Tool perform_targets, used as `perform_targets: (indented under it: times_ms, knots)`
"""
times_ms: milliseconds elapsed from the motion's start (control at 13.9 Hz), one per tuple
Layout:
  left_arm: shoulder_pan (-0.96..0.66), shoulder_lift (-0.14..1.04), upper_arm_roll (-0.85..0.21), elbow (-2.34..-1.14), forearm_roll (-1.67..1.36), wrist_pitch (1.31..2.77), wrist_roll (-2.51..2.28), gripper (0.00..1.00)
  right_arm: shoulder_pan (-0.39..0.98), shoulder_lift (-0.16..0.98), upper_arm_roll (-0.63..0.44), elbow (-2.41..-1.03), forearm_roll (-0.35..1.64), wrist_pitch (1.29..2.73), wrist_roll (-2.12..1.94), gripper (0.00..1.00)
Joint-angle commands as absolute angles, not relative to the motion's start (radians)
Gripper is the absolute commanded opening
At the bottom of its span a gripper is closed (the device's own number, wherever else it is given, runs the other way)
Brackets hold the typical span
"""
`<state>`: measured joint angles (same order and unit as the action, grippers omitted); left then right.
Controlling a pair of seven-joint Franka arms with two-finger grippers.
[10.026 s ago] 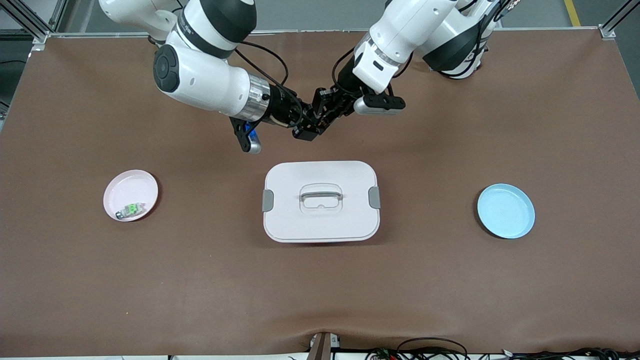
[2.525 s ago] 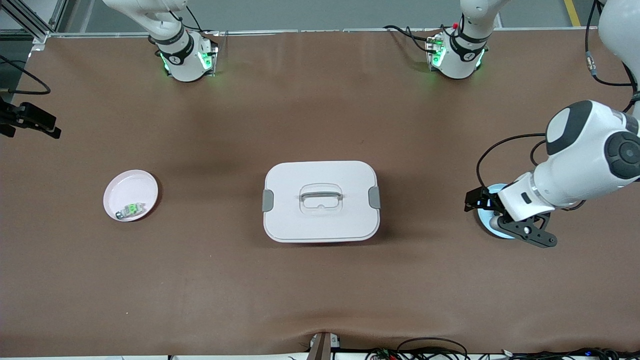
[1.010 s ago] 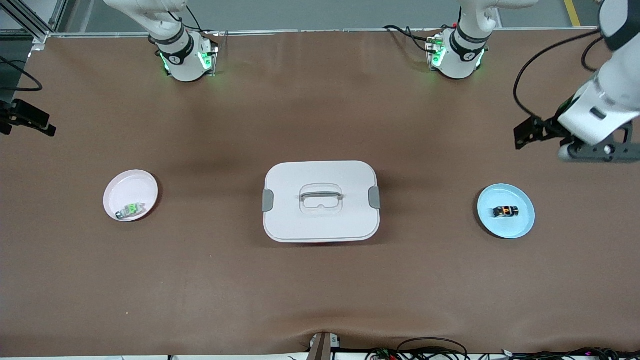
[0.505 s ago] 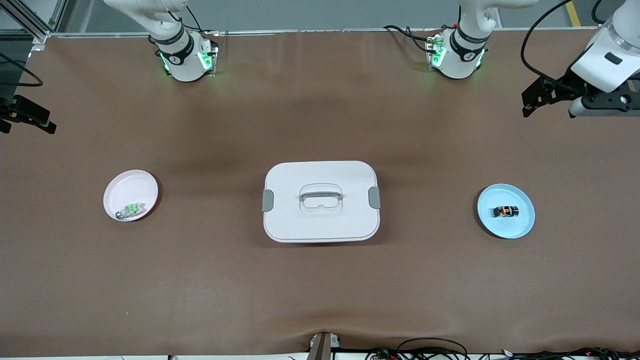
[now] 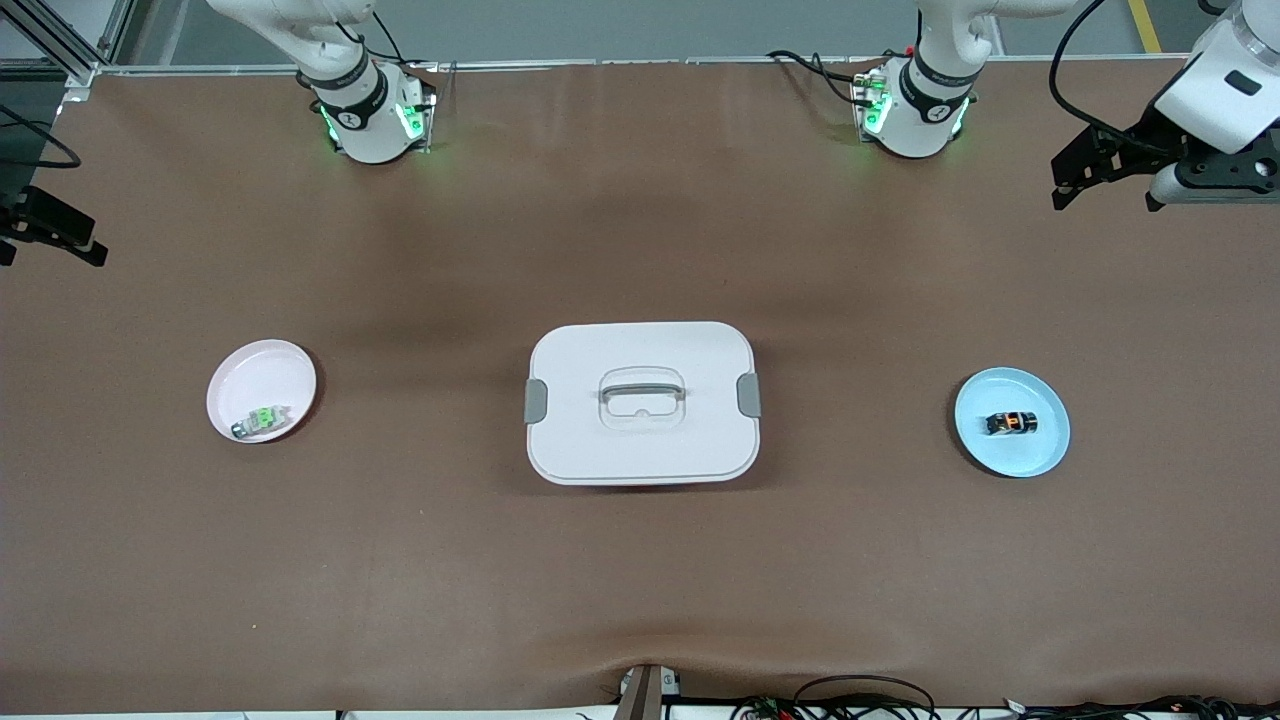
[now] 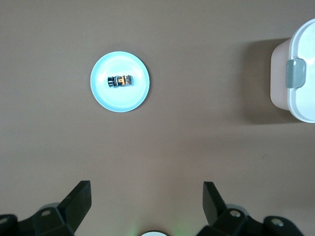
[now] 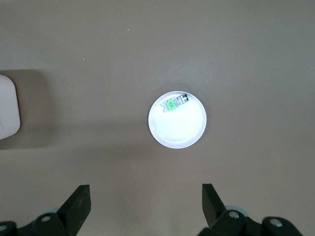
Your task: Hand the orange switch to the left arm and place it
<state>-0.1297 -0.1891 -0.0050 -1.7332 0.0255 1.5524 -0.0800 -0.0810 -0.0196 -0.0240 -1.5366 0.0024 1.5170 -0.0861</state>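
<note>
Orange switch [image 5: 1011, 423] on blue plate [image 5: 1040, 455]; left tool [image 5: 1085, 170], right tool [image 5: 40, 232] open (table ends), box [image 5: 640, 440] central.

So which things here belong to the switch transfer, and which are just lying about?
Part of the job:
- orange switch, lying on the blue plate
- blue plate
- left pincer, open
- right pincer, open

Lying about:
- box
- pink plate
- green switch on it
</note>
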Motion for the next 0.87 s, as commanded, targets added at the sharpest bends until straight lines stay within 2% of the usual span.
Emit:
perform_targets:
  times_ms: [0,793]
  knots:
    - [-0.132,-0.138,0.002,-1.66,0.005,1.51,-0.067,1.0,-0.086,-0.023,-0.017,-1.525,-0.002,1.503,-0.095,1.0]
    - [-0.13,-0.124,0.002,-1.635,-0.003,1.463,-0.066,1.0,-0.087,-0.021,-0.017,-1.526,0.002,1.476,-0.095,1.0]
